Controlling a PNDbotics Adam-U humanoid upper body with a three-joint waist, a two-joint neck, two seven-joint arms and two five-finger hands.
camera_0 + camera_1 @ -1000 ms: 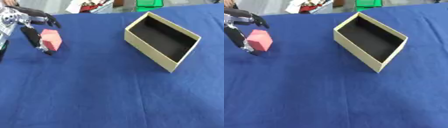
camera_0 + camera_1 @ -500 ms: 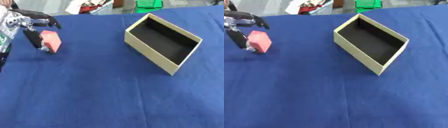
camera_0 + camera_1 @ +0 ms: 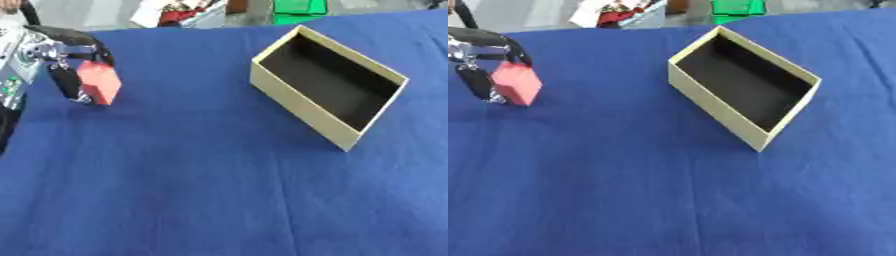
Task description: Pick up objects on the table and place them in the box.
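1. My left robot hand (image 3: 61,65) enters at the upper left of both views; its black fingers and thumb are curled round a red block (image 3: 99,82), grasping it.
2. The red block sits between my thumb, on its left face, and my fingers (image 3: 92,42), which arch over its top; its lower corner is close to the blue surface (image 3: 219,190), and I cannot tell whether it touches the cloth.
3. A darker patch of shadow lies on the cloth just below the block and my robot hand.
4. The box (image 3: 328,85), tan outside and black inside, stands open-topped on the surface well to the right of my left robot hand, with bare blue cloth between the two.
5. The box is set askew: its long sides run diagonally from the far left to the near right, and its near corner points toward the lower right of the view.
6. The inside of the box shows only dark walls and floor.
7. Beyond the far edge of the surface, up and to the right of my robot hand, lie a green object (image 3: 299,9) and a blurred red and white cluster (image 3: 175,11).
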